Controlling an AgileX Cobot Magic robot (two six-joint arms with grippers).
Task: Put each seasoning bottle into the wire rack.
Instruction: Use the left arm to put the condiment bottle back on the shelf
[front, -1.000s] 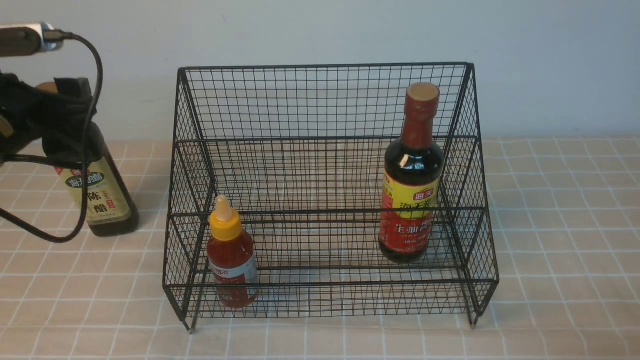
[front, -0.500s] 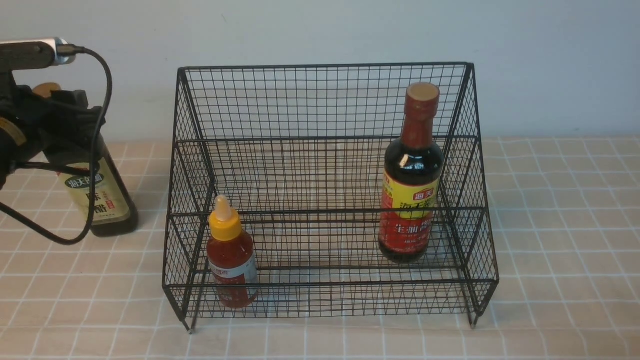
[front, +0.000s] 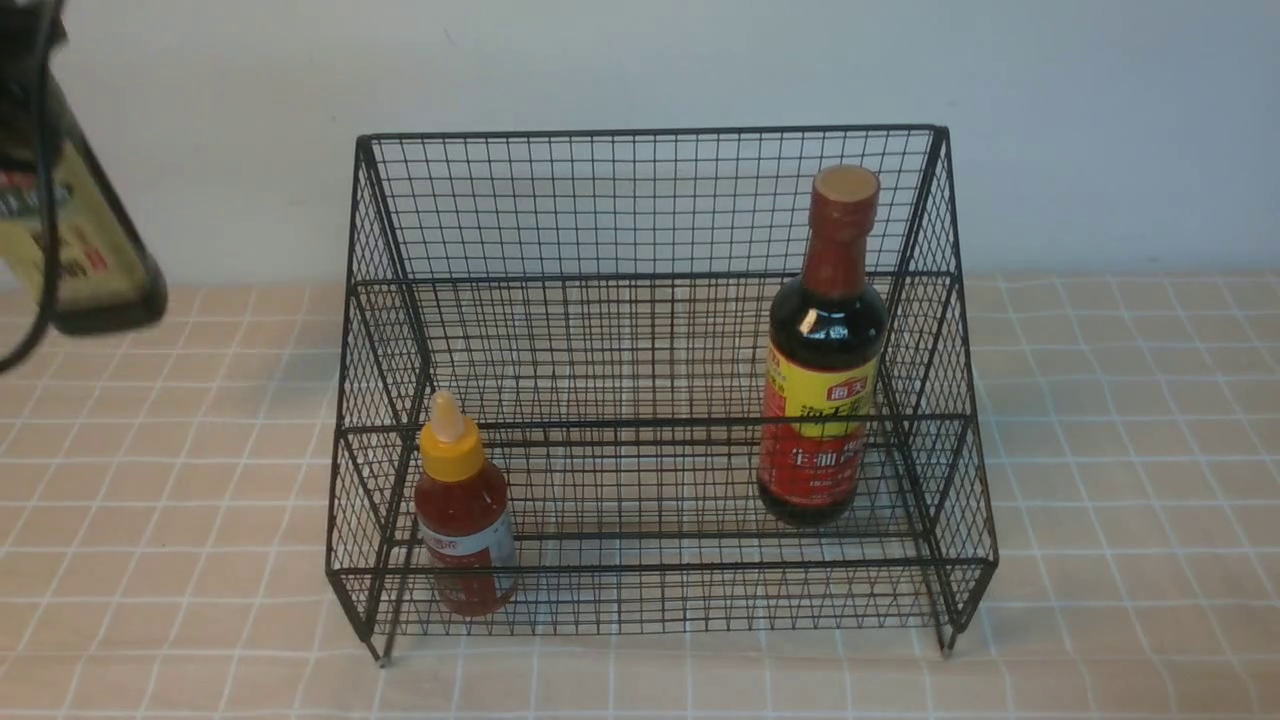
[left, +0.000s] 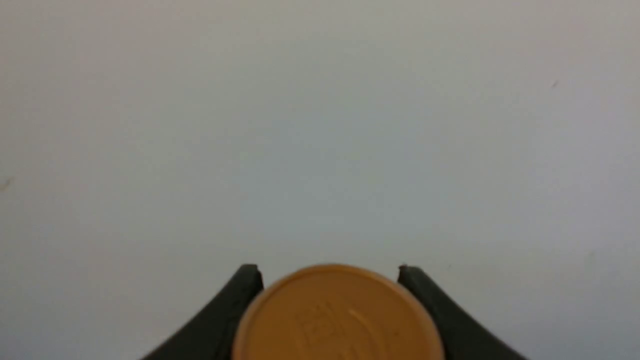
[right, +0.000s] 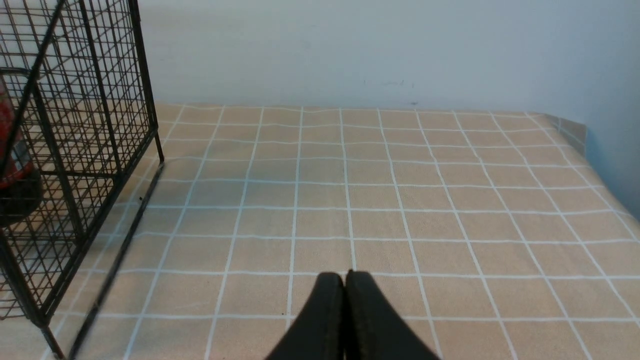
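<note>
Listing left to right. Tall dark bottle (front: 85, 265): held clear of the tabletop (front: 200, 500) at the front view's left edge, blurred, top cut off; left jaws pinch its gold cap (left: 337, 320). Wire rack (front: 650, 131): centre, open tabletop either side. Small red bottle (front: 465, 530): lower tier, left corner. Red-necked bottle (front: 822, 400): inside, right side; tier unclear. Right jaws: pressed together over bare tabletop off the rack's right side.

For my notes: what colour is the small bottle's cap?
Yellow; the front view shows the cap best.
</note>
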